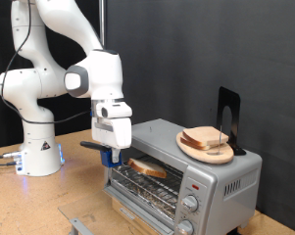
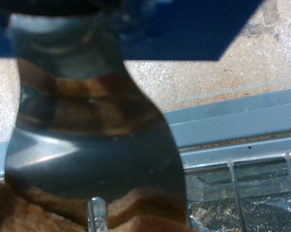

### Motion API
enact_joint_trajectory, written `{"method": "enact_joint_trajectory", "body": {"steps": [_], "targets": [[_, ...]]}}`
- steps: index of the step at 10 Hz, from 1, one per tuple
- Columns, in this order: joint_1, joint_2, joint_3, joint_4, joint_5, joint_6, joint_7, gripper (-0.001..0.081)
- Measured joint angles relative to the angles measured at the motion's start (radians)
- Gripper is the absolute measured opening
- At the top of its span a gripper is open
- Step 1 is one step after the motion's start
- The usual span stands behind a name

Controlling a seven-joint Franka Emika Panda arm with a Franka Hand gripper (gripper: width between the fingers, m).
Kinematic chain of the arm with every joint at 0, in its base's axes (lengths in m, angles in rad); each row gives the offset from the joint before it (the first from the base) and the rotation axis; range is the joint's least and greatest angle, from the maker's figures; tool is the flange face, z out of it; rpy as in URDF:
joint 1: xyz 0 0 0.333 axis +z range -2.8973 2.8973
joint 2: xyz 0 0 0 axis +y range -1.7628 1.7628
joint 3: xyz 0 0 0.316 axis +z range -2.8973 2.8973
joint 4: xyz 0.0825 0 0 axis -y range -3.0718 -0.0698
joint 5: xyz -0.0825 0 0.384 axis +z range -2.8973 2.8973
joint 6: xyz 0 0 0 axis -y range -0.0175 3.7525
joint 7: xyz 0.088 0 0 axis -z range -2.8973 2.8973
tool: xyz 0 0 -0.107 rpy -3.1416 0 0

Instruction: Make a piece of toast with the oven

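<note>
Spatula blade [image 2: 92, 135], dark and blurred, fills the wrist view, seemingly clamped in the gripper [image 1: 110, 155] at frame centre. One piece of toast [image 1: 147, 168] is still on the spatula above the oven [image 1: 201, 178] rack; heating is judged outstanding.

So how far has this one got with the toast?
Done: the oven stands open and a piece of toast is on the spatula over its wire rack. In hand: the gripper hangs at the oven's open front, just above that slice. More bread sits on the wooden plate on top. Left: laying the slice on the rack, closing the door.
</note>
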Motion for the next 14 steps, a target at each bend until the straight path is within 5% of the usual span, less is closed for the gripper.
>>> {"method": "enact_joint_trajectory", "body": {"steps": [3,8,14], "targets": [[-0.004,0.027,-0.015,0.038,0.031,-0.042,-0.029,0.0400],[-0.081,0.046,-0.044,0.052,-0.072,-0.049,-0.032,0.0400],[-0.098,-0.042,-0.134,0.050,-0.009,-0.057,-0.207,0.0400]]}}
